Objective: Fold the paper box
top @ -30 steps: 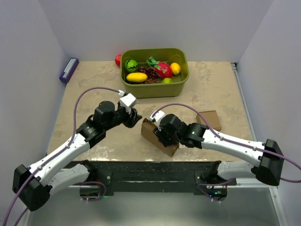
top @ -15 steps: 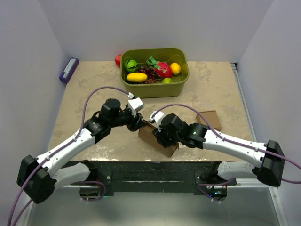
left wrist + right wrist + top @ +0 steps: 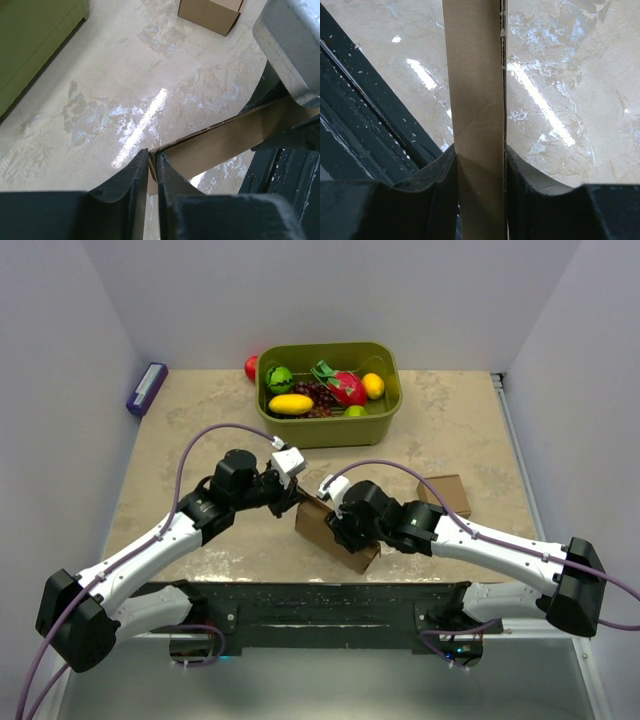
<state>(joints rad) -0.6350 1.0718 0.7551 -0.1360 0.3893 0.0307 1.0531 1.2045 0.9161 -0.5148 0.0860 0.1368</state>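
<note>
The paper box (image 3: 318, 529) is a brown cardboard piece held upright near the table's front edge, between the two arms. My right gripper (image 3: 343, 528) is shut on it; in the right wrist view a folded cardboard strip (image 3: 477, 100) runs straight up between its fingers (image 3: 480, 152). My left gripper (image 3: 297, 502) is shut on the box's left upper edge; in the left wrist view a thin cardboard flap (image 3: 225, 140) sits pinched between the fingertips (image 3: 153, 159).
A small brown cardboard cube (image 3: 445, 494) sits to the right, also in the left wrist view (image 3: 209, 12). A green bin (image 3: 330, 427) of toy fruit stands at the back. A purple box (image 3: 146, 388) lies at the far left edge. The table's black front rail (image 3: 320, 600) runs just below the box.
My left arm has swung right to the box and closed on its edge. The box has shifted slightly left. The right arm has barely moved.
</note>
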